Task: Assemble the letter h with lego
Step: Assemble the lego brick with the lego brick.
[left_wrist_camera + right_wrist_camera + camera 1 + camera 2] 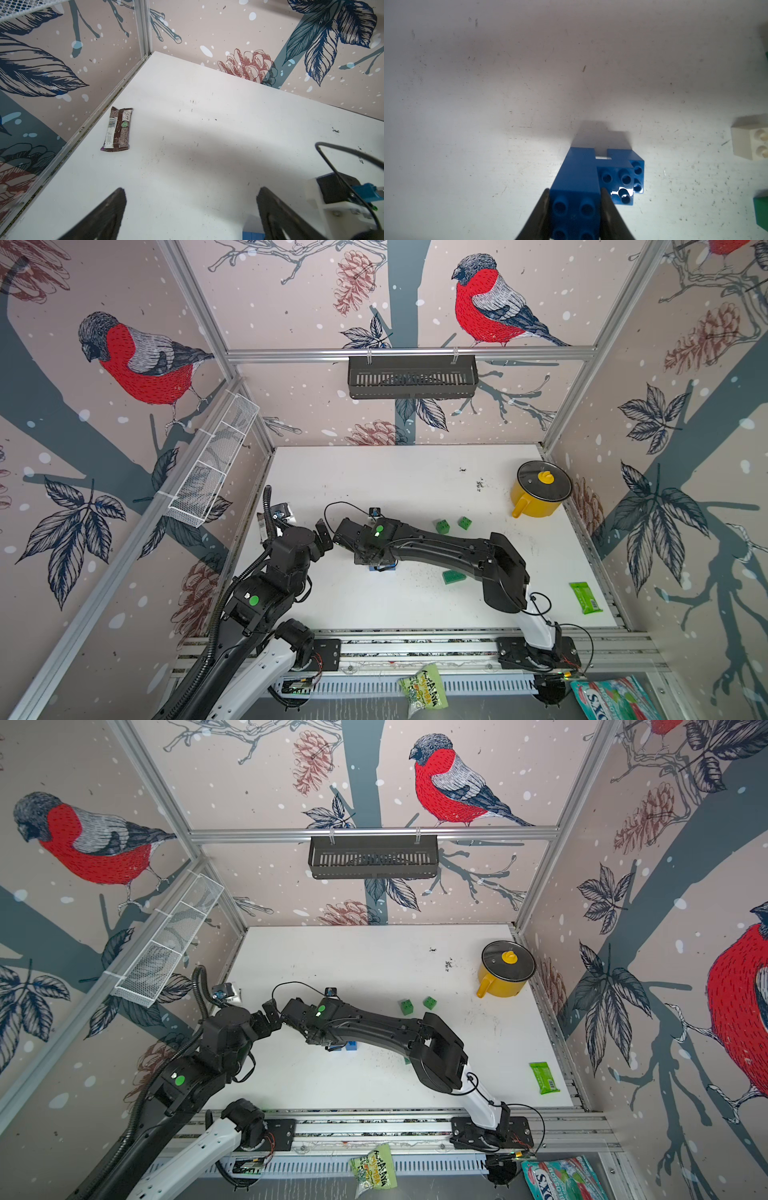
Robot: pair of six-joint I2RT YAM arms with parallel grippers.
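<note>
The right gripper [575, 192] is squeezed tight on the tall part of the blue bricks [577, 170], near the middle of the table [374, 481]. The left gripper [191, 189] is spread wide and holds nothing. Two green cubes [442, 526] sit at two o'clock from the blue bricks, and a long green brick [454, 576] at three. A white brick [749, 139] lies near.

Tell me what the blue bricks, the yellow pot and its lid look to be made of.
Blue bricks: moulded plastic with a smooth semi-gloss finish; crisp edges, uniform colour, hollow studs.
Yellow pot: probably enamelled or painted metal, possibly plastic; even, glossy yellow.
Lid: likely tinted glass in a metal rim; dark and reflective with a pale edge band. Its yellow knob looks plastic.
</note>
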